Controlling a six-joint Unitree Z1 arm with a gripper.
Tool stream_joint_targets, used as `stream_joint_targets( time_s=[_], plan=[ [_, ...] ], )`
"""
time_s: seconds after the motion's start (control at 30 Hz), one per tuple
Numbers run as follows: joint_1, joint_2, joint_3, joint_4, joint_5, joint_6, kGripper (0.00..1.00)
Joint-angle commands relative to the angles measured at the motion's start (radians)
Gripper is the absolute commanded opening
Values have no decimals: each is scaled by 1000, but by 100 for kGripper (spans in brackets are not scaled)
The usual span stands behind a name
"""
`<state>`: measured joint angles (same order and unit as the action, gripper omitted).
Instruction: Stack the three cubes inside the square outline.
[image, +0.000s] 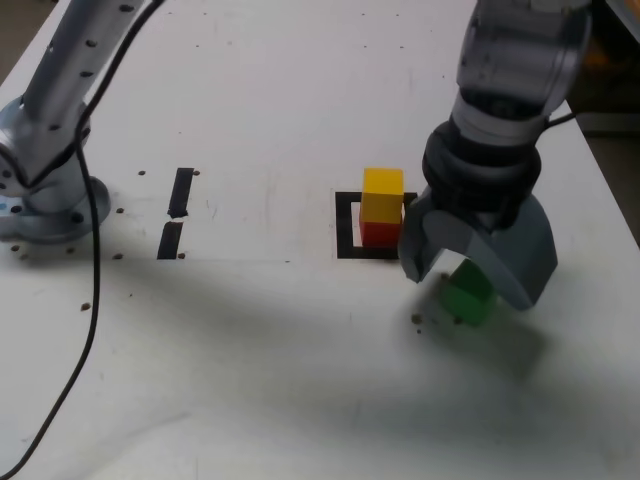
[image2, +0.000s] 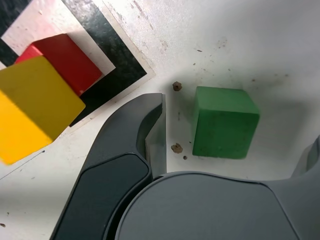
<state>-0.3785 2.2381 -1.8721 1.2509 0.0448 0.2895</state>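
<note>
Yellow block (image: 382, 195) on red block (image: 379, 234), within black square (image: 346, 225). Hand (image: 480, 285) spread above green block (image: 468, 294).

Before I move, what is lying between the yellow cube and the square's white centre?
The red cube lies between the yellow cube and that centre; the exterior view shows it.

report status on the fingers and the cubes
Fingers open above the green cube. Yellow cube stacked on red cube inside the square outline. Nothing seen blocking the green one.
</note>
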Motion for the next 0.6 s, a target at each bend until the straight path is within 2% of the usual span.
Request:
stream_joint_targets(
  time_s=[0.0,0.43,0.57],
  plan=[
    [1,7,-8,-2,-6,2,98],
    [0,52,-18,-48,-60,13,96],
    [0,58,-8,-46,-66,12,91]
  ],
)
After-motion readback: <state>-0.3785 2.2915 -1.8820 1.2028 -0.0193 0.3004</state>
